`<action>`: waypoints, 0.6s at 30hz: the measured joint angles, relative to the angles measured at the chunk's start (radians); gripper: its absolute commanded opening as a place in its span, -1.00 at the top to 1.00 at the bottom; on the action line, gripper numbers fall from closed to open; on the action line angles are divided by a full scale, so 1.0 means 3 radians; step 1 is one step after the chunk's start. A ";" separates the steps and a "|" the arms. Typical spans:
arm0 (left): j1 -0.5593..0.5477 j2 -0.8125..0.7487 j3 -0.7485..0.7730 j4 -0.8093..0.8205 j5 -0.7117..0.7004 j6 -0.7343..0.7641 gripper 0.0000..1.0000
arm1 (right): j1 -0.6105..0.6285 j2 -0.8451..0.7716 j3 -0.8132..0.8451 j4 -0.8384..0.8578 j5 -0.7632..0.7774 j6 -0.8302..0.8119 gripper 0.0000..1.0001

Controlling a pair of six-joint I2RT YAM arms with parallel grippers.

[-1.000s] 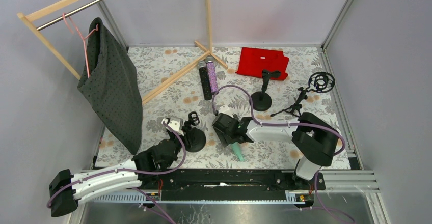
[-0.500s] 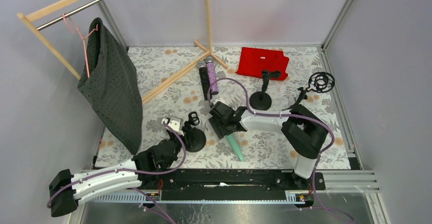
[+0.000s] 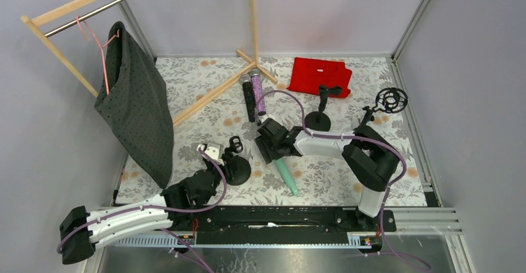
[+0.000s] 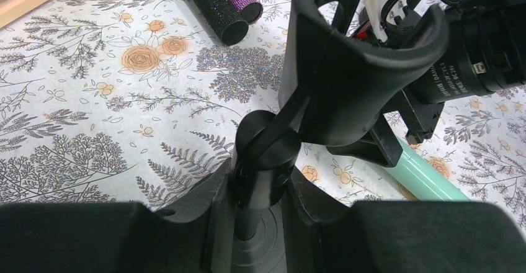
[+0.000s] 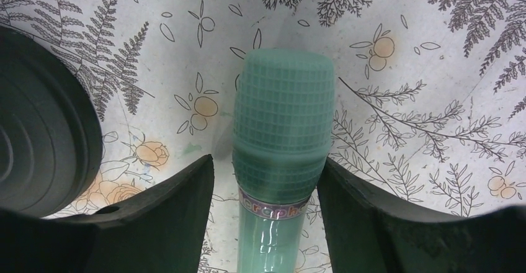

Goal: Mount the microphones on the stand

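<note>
Left fingers (image 4: 201, 208) pinch the microphone stand (image 4: 265, 152) steady; right fingers (image 5: 164, 214) sit half open around the mint-green microphone (image 5: 282, 124), ready to grab.

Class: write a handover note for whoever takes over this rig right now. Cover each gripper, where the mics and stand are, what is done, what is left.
Left gripper: shut on the post of the near stand; its clip is empty.
Right gripper: open, astride the mint mic, which lies flat.
Black mic and purple mic: lying side by side farther back.
Done: no mic attached.
Left: grasp the mint mic, clip it in, then the other two.
</note>
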 measured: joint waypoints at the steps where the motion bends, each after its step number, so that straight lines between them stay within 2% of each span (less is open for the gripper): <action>1: 0.0000 0.0000 0.0000 0.0001 -0.0001 0.0001 1.00 | -0.0003 -0.0025 -0.0042 0.0042 0.0001 0.0001 -0.33; 11: 0.0001 0.0001 0.0000 0.0001 0.0000 0.0001 1.00 | -0.0006 -0.0318 -0.0398 0.0080 0.0006 0.0056 -0.29; 18: 0.0000 0.0038 0.0008 0.0020 0.0001 0.0001 1.00 | -0.0011 -0.0326 -0.0403 0.0062 0.0014 0.0056 -0.25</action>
